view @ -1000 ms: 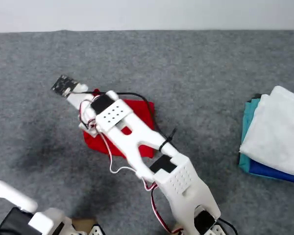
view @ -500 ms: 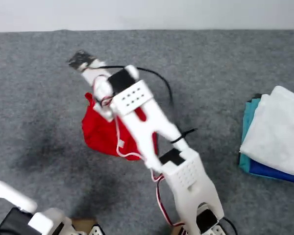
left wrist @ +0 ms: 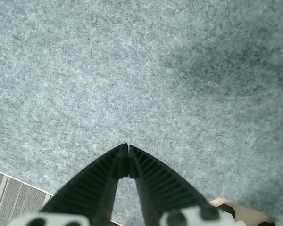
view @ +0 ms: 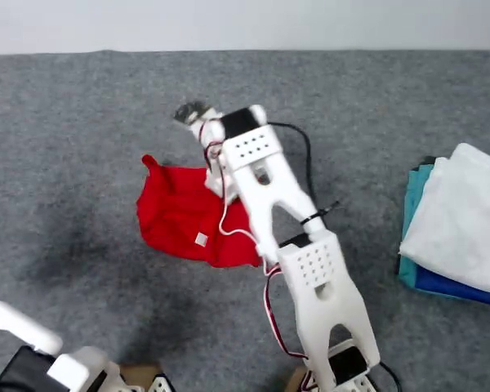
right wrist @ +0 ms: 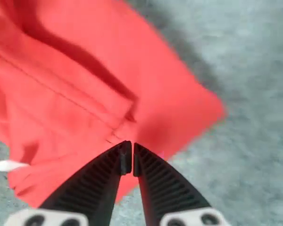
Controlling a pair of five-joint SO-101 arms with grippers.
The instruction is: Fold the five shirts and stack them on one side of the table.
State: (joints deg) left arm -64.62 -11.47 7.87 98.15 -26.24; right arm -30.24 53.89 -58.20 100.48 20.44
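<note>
The red shirt point(view: 180, 216) lies on the table point(view: 351, 106) left of centre. It is bunched rather than flat, with a small white tag showing on top. Its long axis runs roughly left to right, and one corner sticks out toward the far left.

The right arm reaches from the near edge over the shirt's right part. In its wrist view the right gripper point(right wrist: 128, 148) is closed, its tips meeting on a crease of the red cloth. It appears to pinch a thin fold there, at the shirt's far-right part.

The stack point(view: 461, 220) of folded shirts sits at the right edge of the table, well apart from the red shirt. White is on top, with teal and blue beneath. How many shirts it holds cannot be told.

The left gripper point(left wrist: 128, 153) is closed on nothing, above bare table at the near-left corner.

The coming move turns on one relation: the stack lies to the right of the shirt, on the right arm's own side, with open table between them. The right arm is therefore the nearer one for a carry across. The shirt looks too rumpled to stack as it lies. It probably needs smoothing or refolding first, or it may sit unevenly on the white one.
</note>
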